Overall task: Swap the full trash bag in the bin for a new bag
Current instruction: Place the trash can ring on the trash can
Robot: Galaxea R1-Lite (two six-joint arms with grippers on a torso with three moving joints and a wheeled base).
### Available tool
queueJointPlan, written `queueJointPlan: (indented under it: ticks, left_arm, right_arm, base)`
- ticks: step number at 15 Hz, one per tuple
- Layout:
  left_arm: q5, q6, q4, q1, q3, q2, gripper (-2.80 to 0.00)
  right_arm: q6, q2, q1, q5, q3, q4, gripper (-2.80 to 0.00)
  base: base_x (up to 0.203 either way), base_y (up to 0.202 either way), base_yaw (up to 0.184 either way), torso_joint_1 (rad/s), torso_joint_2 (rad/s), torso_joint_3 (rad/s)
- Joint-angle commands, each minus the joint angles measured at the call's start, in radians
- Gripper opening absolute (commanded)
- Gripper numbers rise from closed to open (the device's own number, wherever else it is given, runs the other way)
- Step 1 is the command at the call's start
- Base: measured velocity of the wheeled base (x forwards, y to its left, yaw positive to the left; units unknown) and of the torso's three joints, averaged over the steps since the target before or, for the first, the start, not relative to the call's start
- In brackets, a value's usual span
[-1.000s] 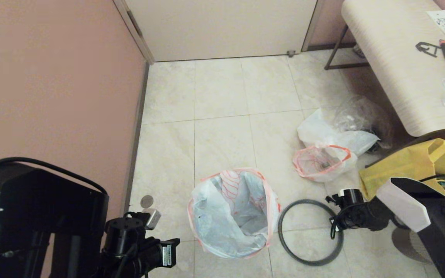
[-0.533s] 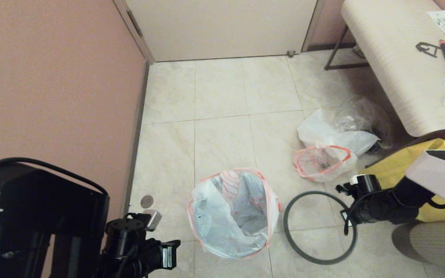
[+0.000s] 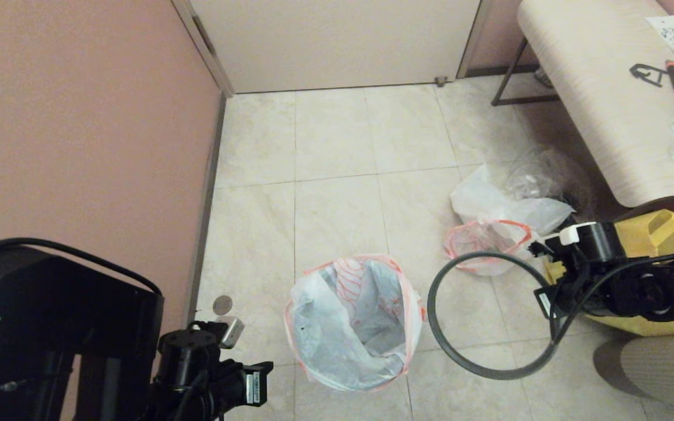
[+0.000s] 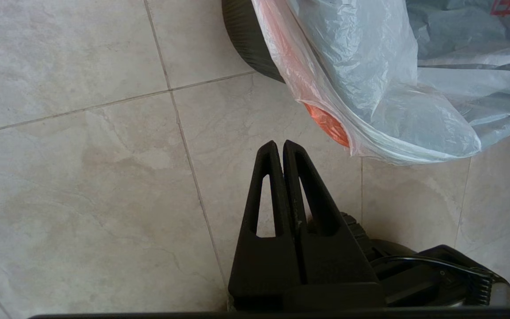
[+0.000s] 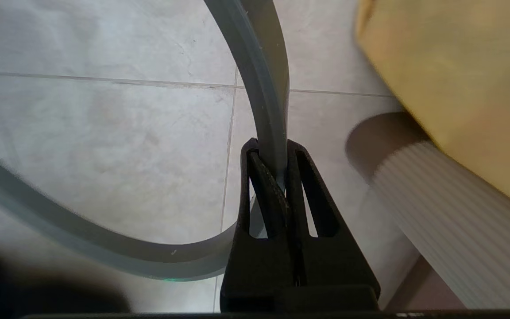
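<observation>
Right of the bag-lined bin, right gripper clamps the dark-grey rim ring above the floor; left gripper, closed and empty, idles beside the bin.

New bag sits in the bin, near centre of floor. Ring just right of it. Full trash bag farther right; tote right of that, below table.

light: warm, dim, even | shadows: soft | blur: right wrist view edges
</observation>
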Motion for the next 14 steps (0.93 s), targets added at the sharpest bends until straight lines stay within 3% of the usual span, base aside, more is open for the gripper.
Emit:
queueJointPlan:
  ticks: [1,4,6,10,11,14]
  left_arm:
    - [0.0,-0.003,-0.008,0.001,-0.001,0.008,-2.8]
    - [0.0,-0.003,-0.008,0.003,-0.003,0.013,-2.8]
    - [-0.002,-0.001,-0.008,0.003,-0.001,0.013,-2.8]
    - [-0.002,-0.001,-0.008,0.003,0.002,0.008,-2.8]
    - [-0.002,-0.001,-0.008,0.003,0.002,0.008,-2.8]
    - [-0.002,-0.001,-0.008,0.003,0.002,0.007,-2.8]
  right_arm:
    - [0.002,-0.161,0.011,-0.003,-0.014,0.071,-2.8]
    - [0.018,-0.268,-0.007,-0.001,-0.151,0.245,-2.8]
    - [0.079,-0.284,0.018,0.03,-0.262,0.396,-2.8]
    - [0.273,-0.216,0.199,0.085,-0.478,0.666,-2.8]
    - [0.324,-0.176,0.245,0.135,-0.539,0.757,-2.8]
    - [0.408,-0.026,0.351,0.22,-0.635,0.84,-2.8]
  base:
    - [0.0,0.0,0.0,0.0,0.0,0.0]
    - [0.0,0.0,0.0,0.0,0.0,0.0]
    - [0.0,0.0,0.0,0.0,0.0,0.0]
    - [0.0,0.0,0.0,0.0,0.0,0.0]
    - [0.0,0.0,0.0,0.0,0.0,0.0]
    - [0.0,0.0,0.0,0.0,0.0,0.0]
